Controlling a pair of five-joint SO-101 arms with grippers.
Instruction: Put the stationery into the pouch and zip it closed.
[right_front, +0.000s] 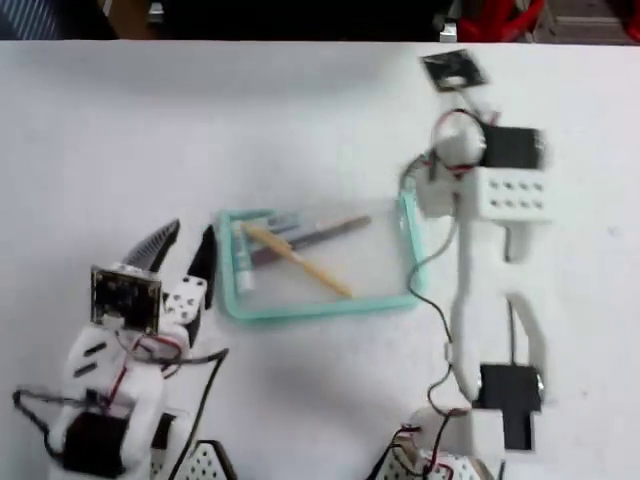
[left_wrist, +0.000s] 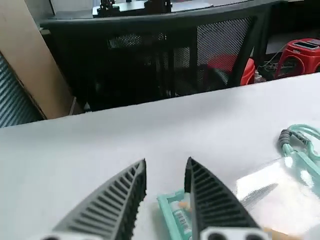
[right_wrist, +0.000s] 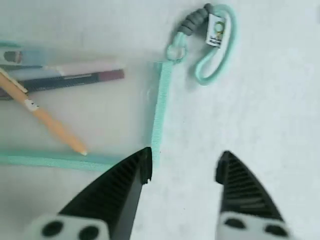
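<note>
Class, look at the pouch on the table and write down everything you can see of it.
The pouch is a flat rectangle of clear plastic with mint-green edging, lying on the white table. Pens and an orange pencil show through its clear face. A green cord loop with a grey bead lies off one corner. The open right gripper hovers at that end; whether it touches is unclear.

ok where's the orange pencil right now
In the high view the pencil lies mid-table inside the clear pouch, slanting across the pens, just right of the left gripper.
</note>
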